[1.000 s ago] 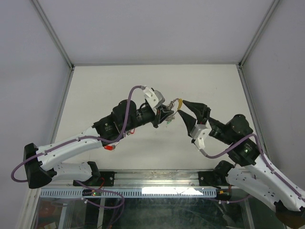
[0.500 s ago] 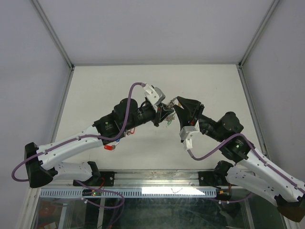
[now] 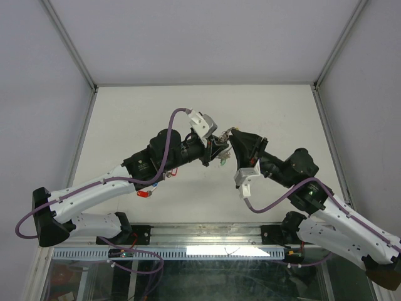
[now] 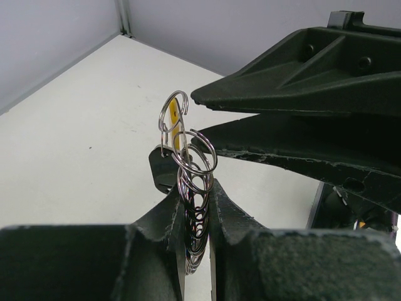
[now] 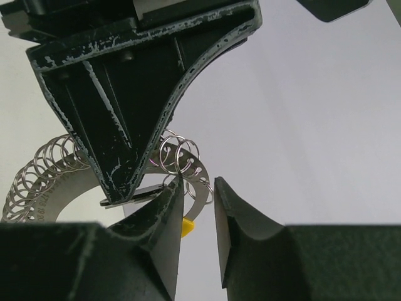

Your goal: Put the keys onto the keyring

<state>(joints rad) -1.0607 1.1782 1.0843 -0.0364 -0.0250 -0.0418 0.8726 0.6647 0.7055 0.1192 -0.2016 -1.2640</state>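
The keyring (image 4: 193,183) is up in the air over the middle of the table (image 3: 125,113), not lying on it. From close it looks like a tight pack of small wire rings that hang on a flat metal band (image 5: 39,197). Which single ring must take the next key, I cannot tell. One small ring stands out on top of the pack. Behind it a yellow tag (image 4: 177,143) shows, so a yellow key seems to hang there already. A green tag (image 3: 223,162) hangs just under the place where the two arms meet. A red key (image 3: 145,194) lies on the table near the left arm, well apart from the keyring, so I judge the task is only partly done.

The left gripper (image 4: 197,189) is pressed together on the pack, and the rings stand edge-up between its fingers. I think the reason is this: the top rings are free and face the other arm, which can then work on them.

The right gripper (image 5: 198,185) stands on the opposite side, its tips just beside those of the left one. Its jaws are a little apart, with only a narrow gap. The edge of the band and a pair of small rings sit at the mouth of this gap. A thin flat metal piece touches one of its fingers; whether this is a key blade, I cannot say. As far as I see, it clamps nothing yet.
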